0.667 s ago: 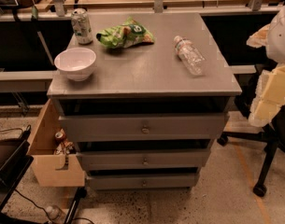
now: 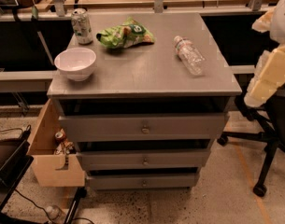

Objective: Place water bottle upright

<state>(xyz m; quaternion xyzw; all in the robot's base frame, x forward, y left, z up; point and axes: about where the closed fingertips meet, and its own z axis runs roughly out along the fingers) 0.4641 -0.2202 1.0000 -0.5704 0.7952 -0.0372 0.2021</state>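
Centrally, a grey metal table [image 2: 146,78] with three drawer fronts stacked below its top fills the view, seen from above and in front. On its top, taking the middle as the clock's centre, one water bottle [image 2: 188,55] lies on its side at about 2 o'clock, white cap pointing toward the far edge and clear body angled toward the near right corner; nothing touches it. One green-and-white soda can [image 2: 81,26] stands upright at the far left corner, about 10 o'clock. One crumpled green snack bag [image 2: 125,33] lies at about 11 o'clock, between the can and the bottle. One white bowl [image 2: 75,63] sits at 9 o'clock near the left edge. The gripper [image 2: 272,76], cream-coloured, hangs off the table's right side at 3 o'clock, apart from the bottle and holding nothing visible; it is open. An open cardboard box [image 2: 51,169] with small items stands on the floor at the table's lower left. One black wheeled chair base [image 2: 266,146] stands at the lower right.
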